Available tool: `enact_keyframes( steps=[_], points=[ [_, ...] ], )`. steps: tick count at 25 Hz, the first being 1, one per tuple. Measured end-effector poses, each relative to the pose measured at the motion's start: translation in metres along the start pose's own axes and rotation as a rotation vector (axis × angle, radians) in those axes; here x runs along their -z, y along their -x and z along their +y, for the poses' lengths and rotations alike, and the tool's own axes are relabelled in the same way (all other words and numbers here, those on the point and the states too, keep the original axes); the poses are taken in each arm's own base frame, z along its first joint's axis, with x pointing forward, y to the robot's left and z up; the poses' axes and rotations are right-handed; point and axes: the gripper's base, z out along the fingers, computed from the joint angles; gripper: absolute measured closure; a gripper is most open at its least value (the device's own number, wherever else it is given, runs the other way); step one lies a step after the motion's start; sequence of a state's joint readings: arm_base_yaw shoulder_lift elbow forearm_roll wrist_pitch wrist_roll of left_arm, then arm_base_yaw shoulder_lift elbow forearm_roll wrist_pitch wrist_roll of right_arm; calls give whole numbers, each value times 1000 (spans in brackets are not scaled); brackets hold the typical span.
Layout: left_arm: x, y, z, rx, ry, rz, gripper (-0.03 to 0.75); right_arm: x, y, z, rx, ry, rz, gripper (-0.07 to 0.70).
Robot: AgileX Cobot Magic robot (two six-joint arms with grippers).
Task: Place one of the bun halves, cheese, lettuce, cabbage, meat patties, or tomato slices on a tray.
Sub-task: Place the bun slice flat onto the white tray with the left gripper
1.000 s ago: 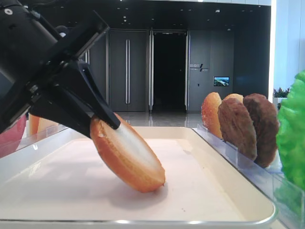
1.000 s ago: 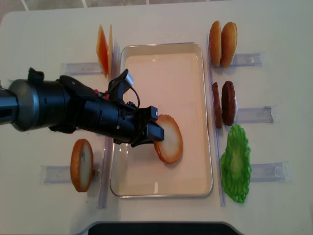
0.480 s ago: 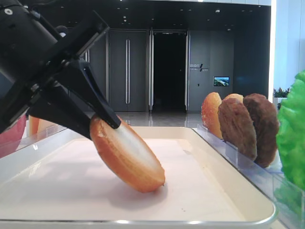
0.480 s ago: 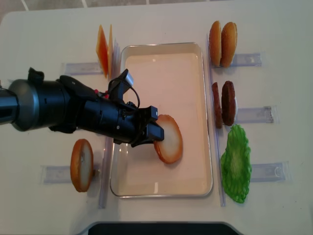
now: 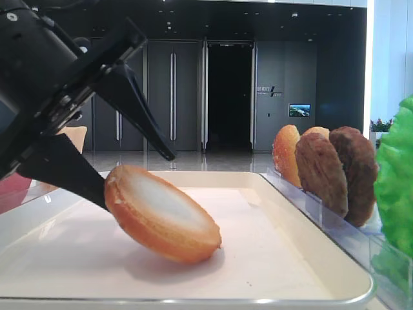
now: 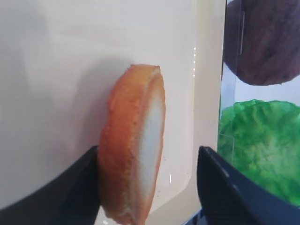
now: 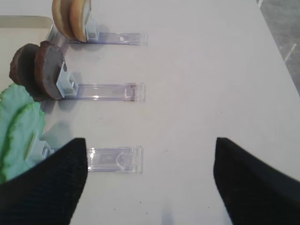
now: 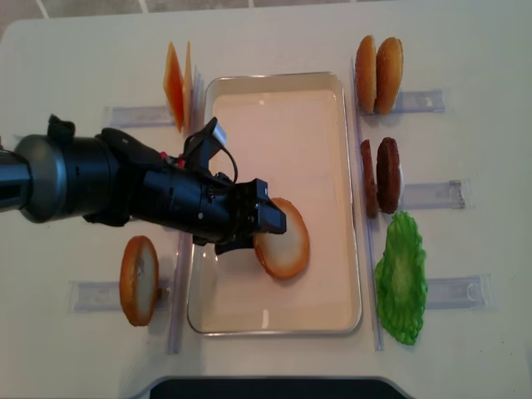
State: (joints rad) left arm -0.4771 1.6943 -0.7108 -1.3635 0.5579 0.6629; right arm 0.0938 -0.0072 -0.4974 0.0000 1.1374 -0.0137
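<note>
Leaning bun half (image 5: 161, 213) on tray (image 5: 277, 271); no legible writing.

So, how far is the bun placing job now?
Nearly done. The bun half is already on the tray, its lower edge on the floor, but it is tilted, leaning on one finger. The left gripper has open jaws around it. What is left: pull the gripper away so the bun lies flat.

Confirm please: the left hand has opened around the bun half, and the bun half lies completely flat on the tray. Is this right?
Not quite. The bun half is not flat: it leans tilted, its lower edge on the tray and its raised edge against the lower finger of the left hand. The side-on exterior high view shows it. The hand is indeed open.
</note>
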Motion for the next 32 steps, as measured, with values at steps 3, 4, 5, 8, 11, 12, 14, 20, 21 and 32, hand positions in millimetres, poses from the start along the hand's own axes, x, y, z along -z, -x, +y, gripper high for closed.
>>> enact_keyframes(
  steps=[3,4,5,8,11,12,14,20,21,32],
  points=[
    [0,0,2,17,21,2,235,0,0,0,0,0,0,76],
    [0,-1,3,13,32,8,233,0,0,0,0,0,0,76],
    [0,-1,4,14,43,15,232,0,0,0,0,0,0,76],
    [0,-3,7,17,75,29,231,0,0,0,0,0,0,76],
    [0,-3,8,23,95,37,229,0,0,0,0,0,0,76],
    [1,-3,9,22,99,38,223,0,0,0,0,0,0,76],
    [1,-3,9,22,103,36,199,0,0,0,0,0,0,76],
    [1,-3,10,9,112,41,143,0,0,0,0,0,0,76],
    [1,-4,10,7,113,42,142,0,0,0,0,0,0,76],
    [21,8,-6,-64,180,16,139,0,0,0,0,0,0,76]
  ],
)
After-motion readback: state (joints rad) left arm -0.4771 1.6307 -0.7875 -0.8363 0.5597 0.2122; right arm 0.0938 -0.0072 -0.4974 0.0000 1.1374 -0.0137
